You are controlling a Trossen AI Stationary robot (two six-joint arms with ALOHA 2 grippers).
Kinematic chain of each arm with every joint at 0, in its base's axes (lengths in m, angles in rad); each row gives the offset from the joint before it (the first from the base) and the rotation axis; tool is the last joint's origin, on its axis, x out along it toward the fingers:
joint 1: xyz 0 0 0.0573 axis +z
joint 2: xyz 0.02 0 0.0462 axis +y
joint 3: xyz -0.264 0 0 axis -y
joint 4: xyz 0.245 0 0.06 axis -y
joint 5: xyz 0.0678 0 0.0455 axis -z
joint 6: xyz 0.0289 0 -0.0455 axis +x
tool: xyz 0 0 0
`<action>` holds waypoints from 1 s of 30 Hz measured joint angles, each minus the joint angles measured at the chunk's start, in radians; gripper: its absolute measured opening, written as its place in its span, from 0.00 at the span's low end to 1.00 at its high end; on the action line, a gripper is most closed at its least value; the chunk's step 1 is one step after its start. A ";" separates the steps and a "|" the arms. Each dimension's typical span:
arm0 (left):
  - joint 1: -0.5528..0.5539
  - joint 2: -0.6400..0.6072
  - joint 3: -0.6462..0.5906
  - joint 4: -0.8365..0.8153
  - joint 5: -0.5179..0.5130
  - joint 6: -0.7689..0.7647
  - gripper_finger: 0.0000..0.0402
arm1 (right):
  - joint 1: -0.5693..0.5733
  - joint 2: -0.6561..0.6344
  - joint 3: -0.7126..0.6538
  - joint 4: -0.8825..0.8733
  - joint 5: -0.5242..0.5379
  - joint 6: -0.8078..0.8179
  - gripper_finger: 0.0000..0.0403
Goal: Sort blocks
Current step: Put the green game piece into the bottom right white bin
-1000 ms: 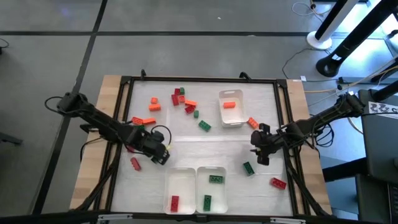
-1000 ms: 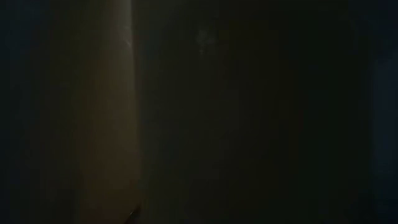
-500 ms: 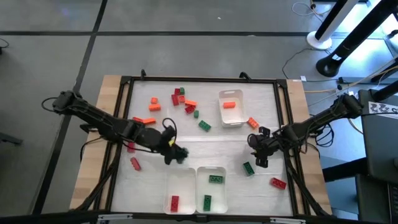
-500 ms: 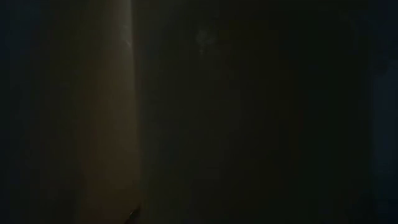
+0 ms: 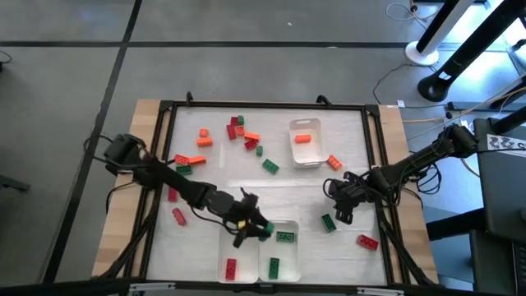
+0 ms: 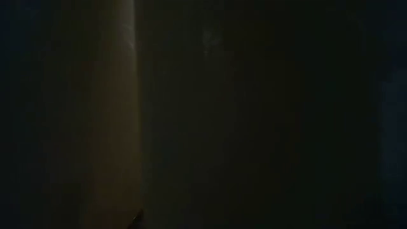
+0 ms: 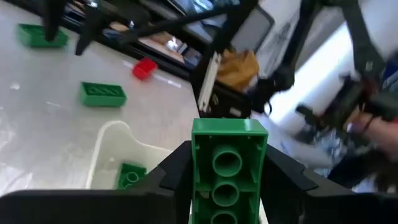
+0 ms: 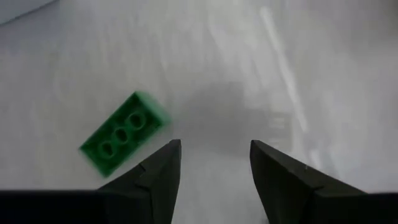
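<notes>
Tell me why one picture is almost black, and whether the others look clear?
The low view is nearly all dark, only a faint paler streak showing, so nothing on the table can be made out there. The high view is evenly lit. In the left wrist view the green brick between the left gripper's fingers is crisp, the room behind smeared. In the right wrist view another green brick looks slightly soft.

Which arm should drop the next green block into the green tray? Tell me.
Left. The left gripper already holds a green block and hangs at the green tray. The right gripper is open and empty, with its nearest loose block lying on the table.
</notes>
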 joint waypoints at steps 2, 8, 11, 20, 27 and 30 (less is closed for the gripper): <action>-0.004 0.045 0.029 -0.001 0.016 0.056 0.32 | 0.001 0.000 0.000 0.003 -0.027 0.026 0.47; -0.011 0.109 0.092 -0.022 0.032 0.214 0.32 | 0.001 0.005 0.000 0.008 -0.022 0.071 0.47; -0.011 0.110 0.104 -0.042 0.032 0.254 0.32 | 0.001 0.021 0.000 0.017 -0.015 0.087 0.47; -0.007 0.110 0.125 -0.127 -0.045 0.340 0.47 | 0.030 0.105 0.000 0.124 -0.065 0.094 0.47; 0.008 0.110 0.125 -0.124 -0.061 0.391 0.62 | 0.123 0.106 0.000 0.145 -0.010 0.235 0.47; 0.018 0.110 0.125 -0.125 -0.061 0.392 0.63 | 0.164 0.117 0.000 0.162 0.037 0.304 0.47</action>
